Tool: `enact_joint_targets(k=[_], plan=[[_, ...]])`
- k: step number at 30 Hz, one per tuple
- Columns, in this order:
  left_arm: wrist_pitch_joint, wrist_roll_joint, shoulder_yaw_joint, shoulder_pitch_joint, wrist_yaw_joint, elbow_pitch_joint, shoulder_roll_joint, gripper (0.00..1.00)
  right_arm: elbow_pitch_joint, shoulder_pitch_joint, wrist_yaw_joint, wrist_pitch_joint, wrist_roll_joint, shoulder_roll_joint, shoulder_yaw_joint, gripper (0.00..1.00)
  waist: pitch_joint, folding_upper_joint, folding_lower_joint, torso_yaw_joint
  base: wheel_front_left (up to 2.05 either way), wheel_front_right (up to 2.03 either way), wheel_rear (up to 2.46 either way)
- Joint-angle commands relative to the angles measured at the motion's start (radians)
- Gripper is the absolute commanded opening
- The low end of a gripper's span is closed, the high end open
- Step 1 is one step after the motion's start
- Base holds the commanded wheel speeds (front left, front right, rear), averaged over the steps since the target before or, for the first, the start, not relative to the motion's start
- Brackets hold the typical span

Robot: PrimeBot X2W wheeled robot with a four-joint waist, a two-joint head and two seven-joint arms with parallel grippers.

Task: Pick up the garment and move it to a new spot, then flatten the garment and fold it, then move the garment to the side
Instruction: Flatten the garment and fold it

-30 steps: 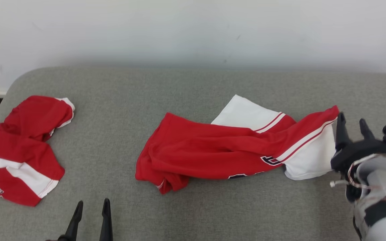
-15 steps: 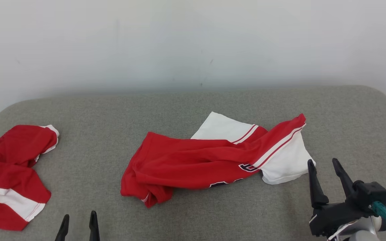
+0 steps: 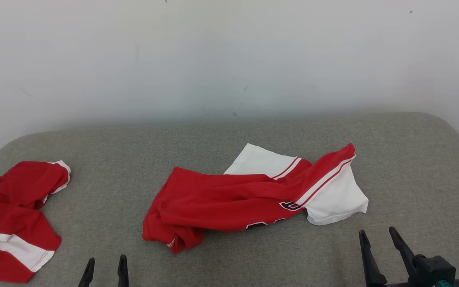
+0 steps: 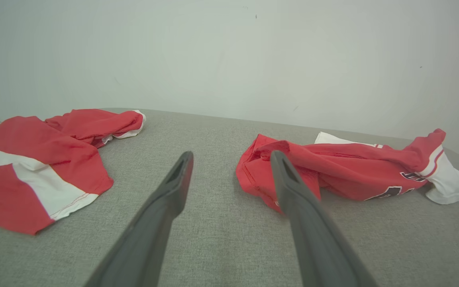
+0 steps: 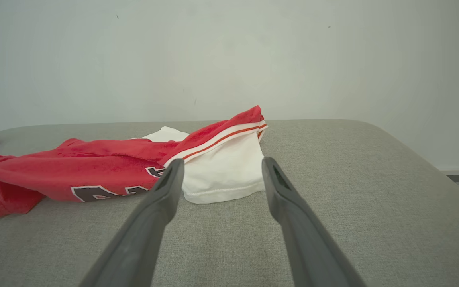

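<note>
The right gripper [image 3: 376, 232] has drawn back from the garment's white sleeve to the lower right corner and is clear of the cloth. The camera has tilted up too. The garment [image 3: 233, 199] lies crumpled as before.

Head view: the garment sits mid-cushion [image 3: 412, 167], a long red bunch with white sleeves and striped trim at its right end. The other shirt [image 3: 10, 215], red with a white band, lies well apart at the left edge. The left gripper [image 3: 106, 259] is at the lower left. Both grippers have their fingers spread and hold nothing.

Left wrist view: the left gripper [image 4: 231, 154] points at bare cushion between the two shirts, with the garment's [image 4: 345, 167] bunched red end just beside its right finger in the picture.

Right wrist view: the right gripper [image 5: 222, 161] faces the white sleeve. Here the stitched hem, the dark outlined lettering and the cushion's coarse grey weave read plainly.
</note>
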Motion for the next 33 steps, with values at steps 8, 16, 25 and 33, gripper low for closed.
enact_joint_targets(k=[8,16,25,33], plan=[[-0.003,0.009,-0.014,0.003,-0.002,0.009,0.0,1.0,-0.007,0.025,-0.002,0.022,0.005,0.027,-0.019,1.0,-0.001,0.0,0.0001,-0.014,0.0,0.0,0.0],[-0.003,0.021,-0.019,0.002,-0.004,0.018,0.0,1.0,-0.012,0.018,-0.002,0.028,-0.017,0.038,-0.04,1.0,0.003,0.0,0.0001,-0.018,0.0,0.0,0.0],[-0.003,0.029,-0.023,-0.012,-0.006,0.018,0.0,1.0,-0.021,0.016,-0.002,0.031,-0.006,0.048,-0.049,1.0,0.012,0.0,0.0001,-0.014,0.0,0.0,0.0],[-0.003,0.026,-0.022,-0.014,-0.007,0.026,0.0,1.0,-0.02,0.01,-0.002,0.032,-0.002,0.051,-0.052,1.0,0.018,0.0,0.0001,-0.014,0.0,0.0,0.0]])
